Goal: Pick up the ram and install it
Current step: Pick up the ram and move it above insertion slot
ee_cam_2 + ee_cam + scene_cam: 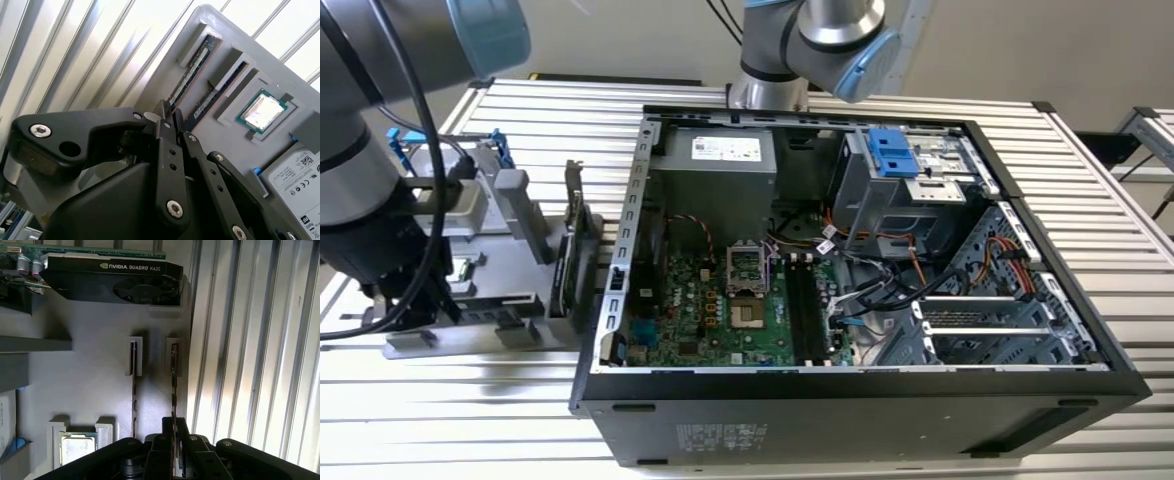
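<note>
Gripper (174, 425) pinched on outer ram (174, 385), which stands edgewise in its slot on gray tray (100, 380). Two sticks total, with second ram stick (133, 390) just beside. One processor chip (77, 446), one graphics card (115, 282).

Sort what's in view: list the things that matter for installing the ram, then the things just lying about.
For the job:
gripper, at one ram stick standing on edge in the grey tray
open computer case

Lying about:
second ram stick in the neighbouring slot
processor chip
hard drive
graphics card
</note>
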Controlling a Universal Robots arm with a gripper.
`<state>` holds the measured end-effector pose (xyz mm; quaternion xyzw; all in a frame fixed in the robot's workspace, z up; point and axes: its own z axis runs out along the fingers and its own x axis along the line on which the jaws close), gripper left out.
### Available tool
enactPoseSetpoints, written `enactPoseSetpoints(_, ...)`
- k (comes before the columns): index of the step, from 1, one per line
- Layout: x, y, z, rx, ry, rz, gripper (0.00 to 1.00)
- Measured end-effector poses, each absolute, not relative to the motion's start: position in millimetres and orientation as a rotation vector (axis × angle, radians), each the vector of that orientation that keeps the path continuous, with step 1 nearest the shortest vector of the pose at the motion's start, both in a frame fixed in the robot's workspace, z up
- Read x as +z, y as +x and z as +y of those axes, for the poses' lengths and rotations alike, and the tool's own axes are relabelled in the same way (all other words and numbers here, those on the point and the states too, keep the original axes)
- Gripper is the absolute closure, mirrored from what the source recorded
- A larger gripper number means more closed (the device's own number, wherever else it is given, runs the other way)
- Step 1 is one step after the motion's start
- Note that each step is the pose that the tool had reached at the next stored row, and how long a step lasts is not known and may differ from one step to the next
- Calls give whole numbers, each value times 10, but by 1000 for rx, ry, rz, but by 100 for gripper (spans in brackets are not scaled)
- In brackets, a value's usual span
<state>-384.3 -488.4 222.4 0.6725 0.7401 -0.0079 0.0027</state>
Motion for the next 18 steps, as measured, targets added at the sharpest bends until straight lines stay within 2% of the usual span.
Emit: enactPoseSetpoints(18, 2307, -3844, -4884, -25, 2109, 2321, 100)
